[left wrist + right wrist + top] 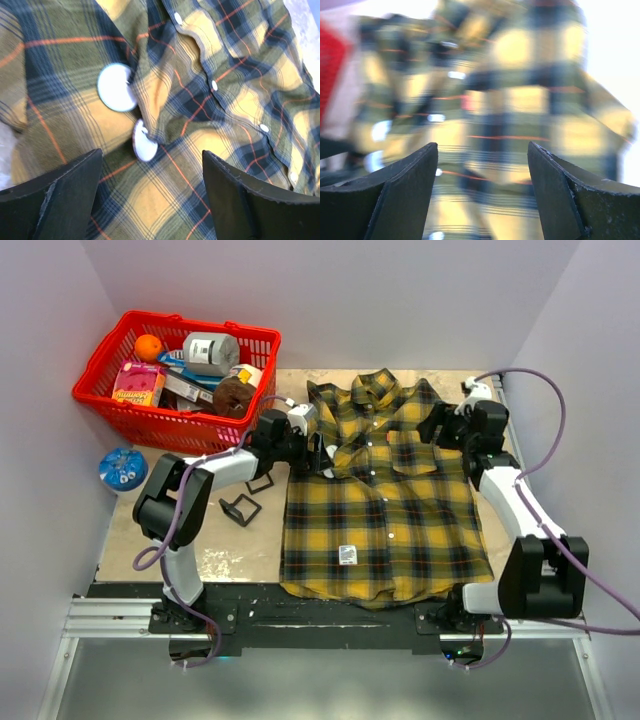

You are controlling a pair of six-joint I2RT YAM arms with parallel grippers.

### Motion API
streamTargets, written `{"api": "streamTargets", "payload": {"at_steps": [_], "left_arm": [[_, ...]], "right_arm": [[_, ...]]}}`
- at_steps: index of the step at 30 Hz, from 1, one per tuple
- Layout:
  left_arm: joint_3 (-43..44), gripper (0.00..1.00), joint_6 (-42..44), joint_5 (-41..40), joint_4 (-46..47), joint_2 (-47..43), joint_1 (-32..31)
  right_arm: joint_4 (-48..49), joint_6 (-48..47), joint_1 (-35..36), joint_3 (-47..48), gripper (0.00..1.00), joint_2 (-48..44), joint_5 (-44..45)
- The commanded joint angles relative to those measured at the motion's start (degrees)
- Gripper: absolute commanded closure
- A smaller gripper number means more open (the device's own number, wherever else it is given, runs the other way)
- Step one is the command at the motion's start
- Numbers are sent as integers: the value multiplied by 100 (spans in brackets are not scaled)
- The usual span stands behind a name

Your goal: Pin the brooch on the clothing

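The clothing (390,520), a yellow-and-dark plaid shirt, lies spread flat on the table with its collar at the far side. In the left wrist view the brooch (116,87) shows as a pale round disc on the shirt (240,105), with a smaller pale disc (144,140) just across a raised fold of cloth. My left gripper (152,165) stands open just short of the discs, holding nothing. It hovers over the shirt's upper front. My right gripper (482,150) is open and empty above the shirt's right shoulder (440,425); its view is blurred.
A red basket (130,420) of groceries stands at the back left. A blue round object (123,469) lies beside the table's left edge. Two small black wire frames (240,508) sit on the table left of the shirt. Grey walls close in both sides.
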Motion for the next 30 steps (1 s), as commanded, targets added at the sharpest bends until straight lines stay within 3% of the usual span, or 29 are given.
{"api": "streamTargets", "payload": {"at_steps": [1, 7, 14, 25, 30], "left_arm": [[608, 16, 351, -413, 29, -151, 91], [950, 16, 623, -790, -314, -28, -93], [1653, 14, 1063, -1432, -972, 385, -471], [1874, 7, 1107, -1881, -1439, 447, -182], [1944, 11, 1072, -1925, -1632, 614, -85]], "right_arm": [[-118, 96, -780, 142, 25, 357, 151], [-223, -9, -1211, 396, 25, 893, 835], [-214, 0, -1747, 704, 25, 1588, 827], [-65, -27, -1818, 845, 28, 2361, 511], [-21, 17, -1818, 854, 30, 2520, 467]]}}
